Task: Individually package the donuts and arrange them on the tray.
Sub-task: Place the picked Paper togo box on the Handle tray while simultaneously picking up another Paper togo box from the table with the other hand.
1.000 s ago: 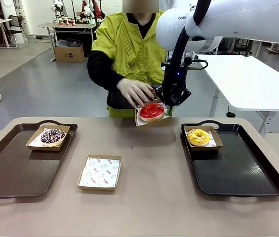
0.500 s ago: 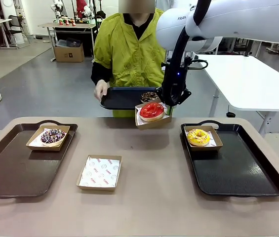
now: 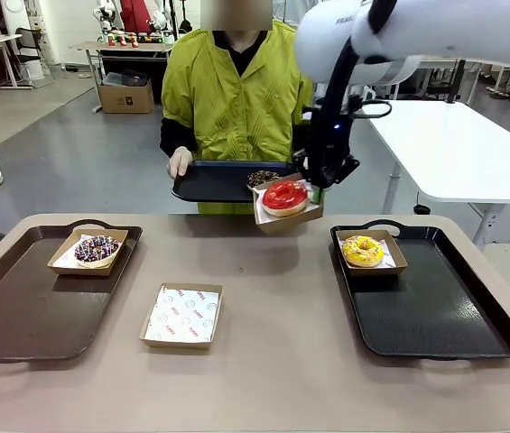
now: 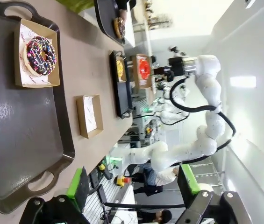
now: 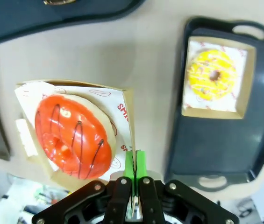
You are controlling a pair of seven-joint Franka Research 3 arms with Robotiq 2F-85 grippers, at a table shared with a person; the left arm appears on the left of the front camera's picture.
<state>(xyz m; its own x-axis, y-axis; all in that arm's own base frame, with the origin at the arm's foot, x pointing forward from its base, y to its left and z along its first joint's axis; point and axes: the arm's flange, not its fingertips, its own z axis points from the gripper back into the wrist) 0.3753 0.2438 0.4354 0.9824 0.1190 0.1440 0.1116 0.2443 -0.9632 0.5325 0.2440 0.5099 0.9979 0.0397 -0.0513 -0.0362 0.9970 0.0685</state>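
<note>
My right gripper (image 3: 320, 191) is shut on the rim of a cardboard box (image 5: 128, 122) and holds it in the air over the table's far edge. In the box lies the red-iced donut (image 3: 284, 196) (image 5: 73, 138). The yellow-iced donut (image 3: 362, 249) (image 5: 213, 74) sits boxed at the far left corner of the right tray (image 3: 435, 311). One sprinkled chocolate donut (image 3: 97, 248) (image 4: 40, 55) sits boxed on the left tray (image 3: 20, 311). Another chocolate donut (image 3: 261, 178) lies on a dark tray (image 3: 214, 182) held by the person. My left gripper (image 4: 132, 184) is open to the left of the left tray (image 4: 24, 135), holding nothing.
An empty paper-lined box (image 3: 181, 314) (image 4: 89, 115) lies on the table between the two trays. The person in a yellow-green jacket (image 3: 232, 95) stands at the far side, close behind the lifted box. Most of the right tray is bare.
The person's hand left the red donut's box and now grips the dark tray's left end. My right gripper has carried the box slightly right and up.
</note>
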